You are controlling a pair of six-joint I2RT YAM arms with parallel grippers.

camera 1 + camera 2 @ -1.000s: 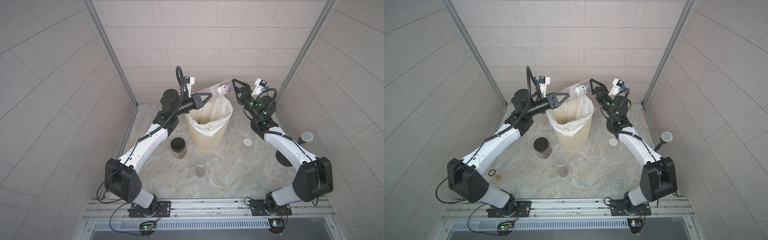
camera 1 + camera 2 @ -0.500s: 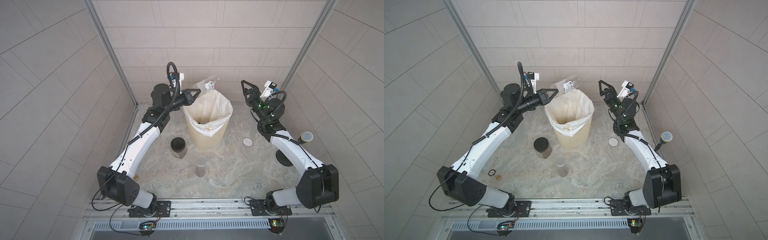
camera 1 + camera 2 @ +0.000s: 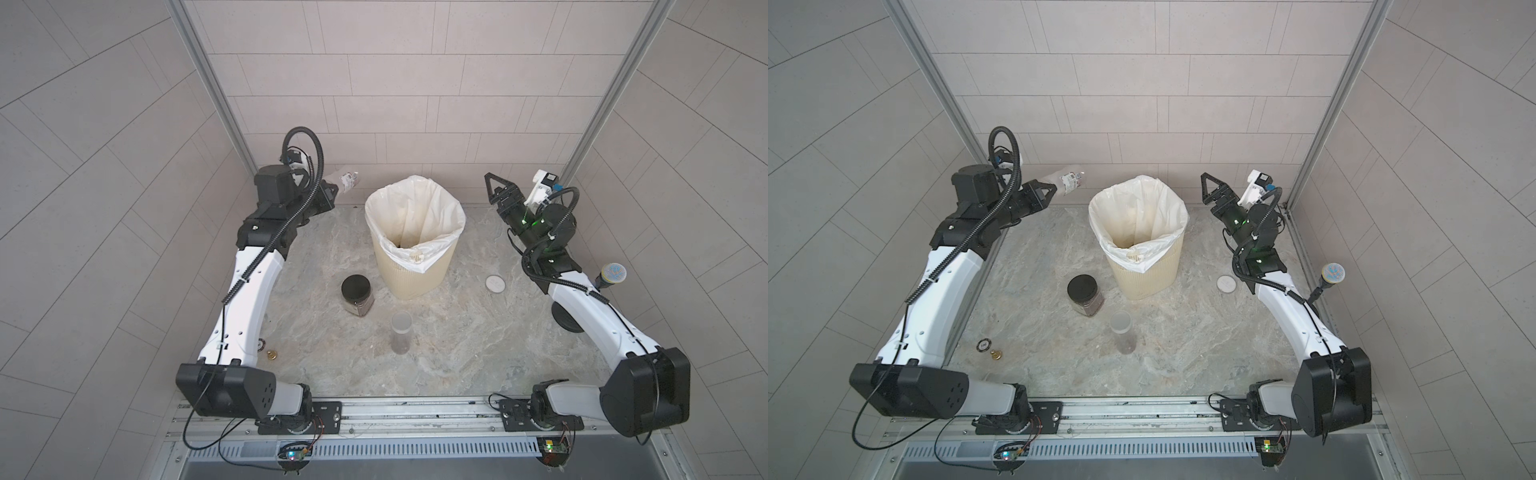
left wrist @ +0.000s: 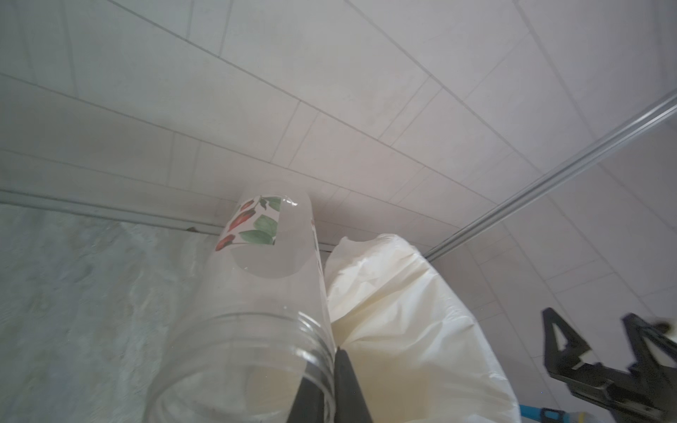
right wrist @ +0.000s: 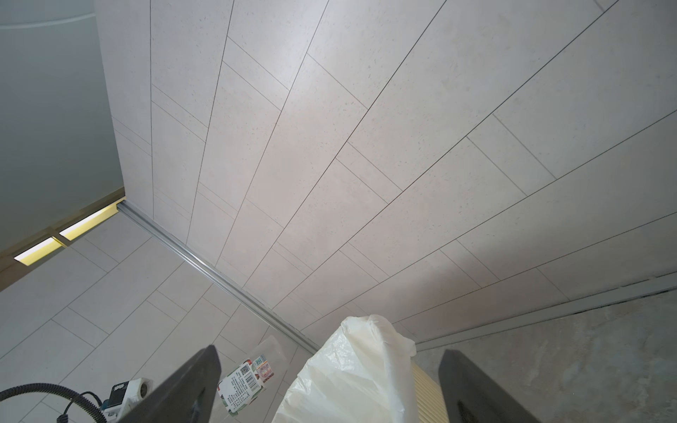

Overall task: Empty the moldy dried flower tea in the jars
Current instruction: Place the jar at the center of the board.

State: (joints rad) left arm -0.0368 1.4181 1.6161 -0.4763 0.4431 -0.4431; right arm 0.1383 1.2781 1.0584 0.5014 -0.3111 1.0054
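My left gripper (image 4: 331, 362) is shut on the mouth rim of the clear labelled jar (image 4: 256, 293), one finger inside and one outside. The jar (image 3: 348, 183) looks empty and hangs tilted, left of the bin and off its rim, in both top views (image 3: 1071, 183). On the table stand a squat black-lidded jar (image 3: 356, 295) with dark dried flower tea (image 3: 361, 308) and a tall slim jar (image 3: 401, 338) with a little tea at its bottom. My right gripper (image 3: 498, 187) is open and empty, raised to the right of the bin; its fingers (image 5: 190, 384) stand wide apart.
A cream ribbed bin (image 3: 411, 282) with a white liner stands at the back middle. A white lid (image 3: 495, 284) lies right of it. A brass bit (image 3: 272, 354) and a small round token (image 3: 982, 344) lie by the left arm. A round-headed stand (image 3: 613, 274) is at the right wall.
My left gripper has drawn the labelled jar back from over the bin to its left side. The right gripper has pulled away from the bin to the right, still open.
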